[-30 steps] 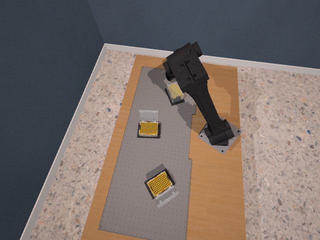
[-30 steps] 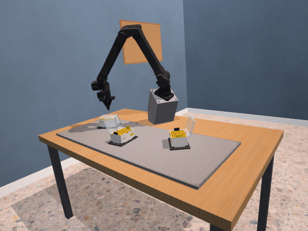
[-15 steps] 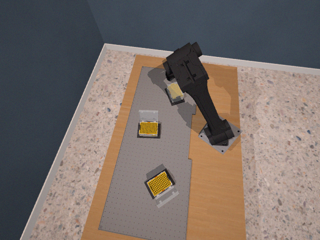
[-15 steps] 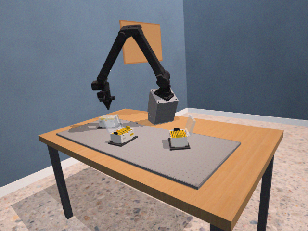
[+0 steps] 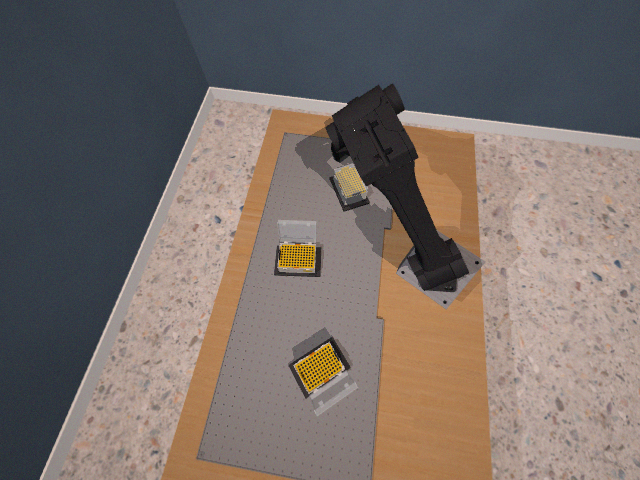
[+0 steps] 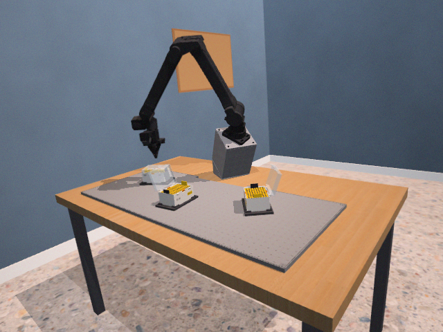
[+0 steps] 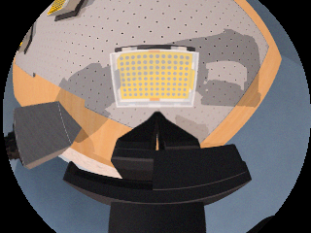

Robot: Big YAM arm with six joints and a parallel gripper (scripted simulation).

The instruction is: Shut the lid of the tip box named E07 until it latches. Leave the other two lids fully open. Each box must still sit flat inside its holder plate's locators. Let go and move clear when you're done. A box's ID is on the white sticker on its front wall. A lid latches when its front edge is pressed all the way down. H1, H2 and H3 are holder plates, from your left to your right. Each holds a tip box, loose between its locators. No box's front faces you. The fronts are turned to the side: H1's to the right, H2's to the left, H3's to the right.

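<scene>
The black parallel gripper (image 6: 155, 151) hangs with its fingers pressed fully together on nothing, pointing down above the far white tip box with pale yellow tips (image 6: 155, 174) at the left of the exterior view, whose clear lid appears to lie flat over the rack. Judging by the arm's position this is probably E07, though no sticker is legible in any view. The risk from here is a press that lands off the front edge: that could tilt or slide the loose box out of its dark holder plate (image 5: 353, 202), or leave the lid resting unlatched. The wrist view shows the box (image 7: 155, 78) squarely ahead of the fingertips with the lid dulling the tips, while the top view hides part of it under the arm. Only the exterior view shows the gap between gripper and lid; the top view also shows the middle box (image 6: 176, 194) and right box (image 6: 257, 198) with lids raised.
</scene>
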